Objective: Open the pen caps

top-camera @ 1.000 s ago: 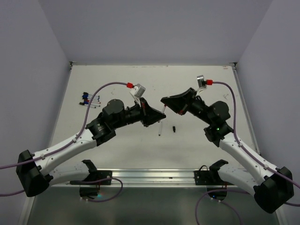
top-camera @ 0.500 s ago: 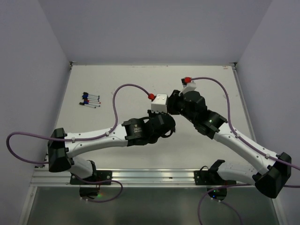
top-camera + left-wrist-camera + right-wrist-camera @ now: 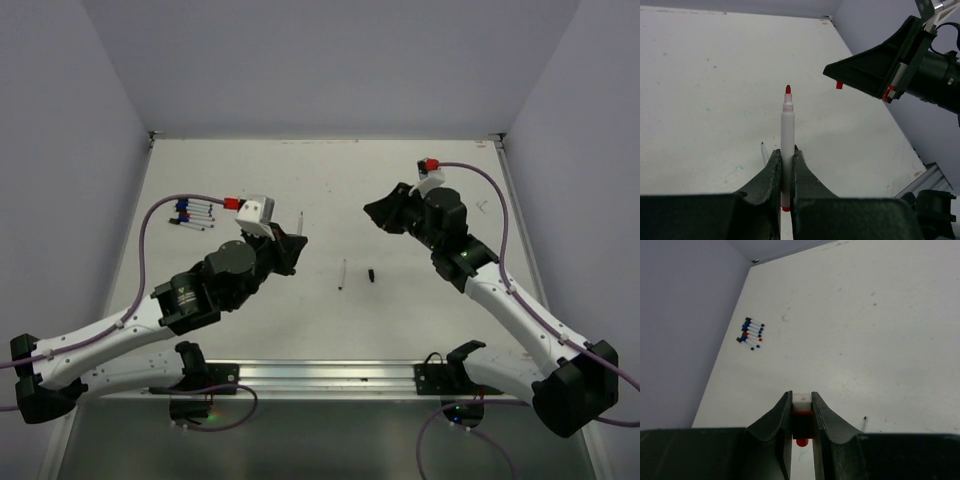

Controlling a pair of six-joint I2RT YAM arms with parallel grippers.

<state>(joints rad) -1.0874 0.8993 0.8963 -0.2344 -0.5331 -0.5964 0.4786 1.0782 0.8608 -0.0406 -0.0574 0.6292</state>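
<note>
Left wrist view: your left gripper (image 3: 785, 162) is clenching the red-tipped pen (image 3: 787, 127) upright, tip bared, while your right gripper (image 3: 801, 401) is pinching the red cap (image 3: 801, 429) well clear.

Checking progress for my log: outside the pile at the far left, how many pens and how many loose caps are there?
Pens: 2 (red pen in the left gripper, another pen on the table)
Loose caps: 2 (red cap in the right gripper, black cap on the table)
Total: 4

Loose black cap (image 3: 372, 274) on table (image 3: 320, 330); pen (image 3: 300, 219) in left end effector (image 3: 293, 240).
</note>
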